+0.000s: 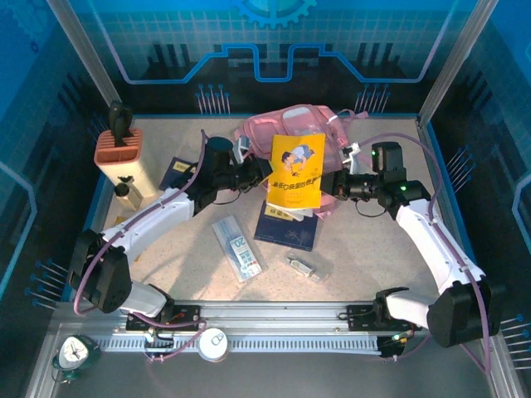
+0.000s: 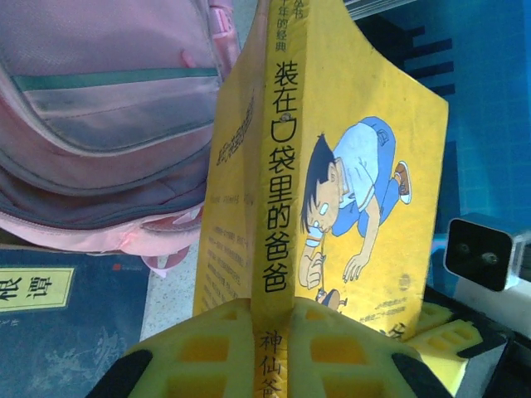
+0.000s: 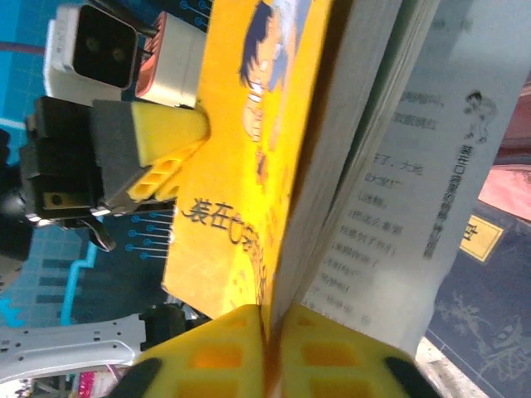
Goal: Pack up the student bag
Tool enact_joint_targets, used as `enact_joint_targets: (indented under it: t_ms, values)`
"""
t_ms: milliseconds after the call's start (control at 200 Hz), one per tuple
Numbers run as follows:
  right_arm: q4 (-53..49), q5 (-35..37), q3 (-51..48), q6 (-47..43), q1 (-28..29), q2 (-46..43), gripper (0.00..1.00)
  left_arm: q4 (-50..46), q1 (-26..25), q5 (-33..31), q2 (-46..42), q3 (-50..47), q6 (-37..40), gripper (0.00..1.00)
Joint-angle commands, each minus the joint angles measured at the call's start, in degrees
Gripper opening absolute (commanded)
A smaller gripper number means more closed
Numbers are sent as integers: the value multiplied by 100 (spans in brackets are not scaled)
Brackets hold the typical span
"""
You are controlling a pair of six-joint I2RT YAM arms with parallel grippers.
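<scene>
A yellow book [image 1: 296,170] with a cartoon boy on its cover hangs upright above the table, gripped from both sides. My left gripper [image 1: 264,172] is shut on its spine [image 2: 278,249]; in the left wrist view the yellow fingers [image 2: 199,348] press either side of it. From the right, my right gripper [image 1: 326,184] pinches the cover edge [image 3: 278,274], with loose pages fanning beside it. The student bag [image 1: 265,131], pink and soft, lies just behind the book, and its pale pocket [image 2: 99,124] sits behind it too.
A dark blue book [image 1: 287,225] lies under the raised one, another [image 1: 178,172] at the left. An orange-topped pen holder [image 1: 120,153] and a small bottle [image 1: 126,192] stand far left. A flat packet [image 1: 236,247] and a small clear item [image 1: 305,265] lie nearer the front.
</scene>
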Motion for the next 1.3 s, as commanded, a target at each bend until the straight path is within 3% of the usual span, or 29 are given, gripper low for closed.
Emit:
enact_joint_targets:
  t_ms: [0,55,165,320,395,540,745,986,1096,1296]
  values:
    - [-3,-149,-168,-135,-133,-65,28,248,-165,158,-212,423,23,0]
    - [60,-224,-280,7,-256,-112,37,271,-164,111,-245,490,-29,0]
    - [-63,-184,-318,344,-332,-158,66,491,-170,117,-276,619,-207,0]
    - [287,-499,-309,964,-297,-171,92,889,-190,59,-250,834,-558,0]
    - [574,-666,-371,1301,-296,-171,100,1196,-214,-28,-241,899,-807,0]
    - [787,-747,-342,1701,-305,-219,100,1295,-349,-248,-189,1268,-842,0]
    - [2931,-1166,-680,3478,-266,-494,100,1336,-490,-436,-28,1371,-865,0]
    - [3632,-1287,-663,4300,-404,-711,100,528,-491,-778,-115,1204,-318,0]
    - [3547,-1245,-615,4238,-407,-765,88,149,-494,-921,-157,1209,-79,0]
    - [2494,-1088,-412,3561,-416,-738,59,-383,-583,-1078,-249,1280,428,0]
